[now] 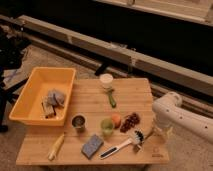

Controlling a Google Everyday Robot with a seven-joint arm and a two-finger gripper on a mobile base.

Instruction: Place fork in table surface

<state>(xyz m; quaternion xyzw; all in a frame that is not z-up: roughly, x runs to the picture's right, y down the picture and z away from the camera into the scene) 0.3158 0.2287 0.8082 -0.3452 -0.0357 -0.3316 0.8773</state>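
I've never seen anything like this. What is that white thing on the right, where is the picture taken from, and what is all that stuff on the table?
The white thing is a robot's arm, reaching in from the right. At its end is the gripper, its two-fingered hand, low by the right edge of the wooden table surface. There is one camera, looking down on the table from above. On the table are a yellow tub with a few items inside, a white cup, a green-handled tool, a metal cup, a green cup, an orange fruit, grapes, a dish brush, a blue sponge and a yellow item, perhaps a banana. Whether the gripper holds anything cannot be seen, and I cannot pick out a fork.
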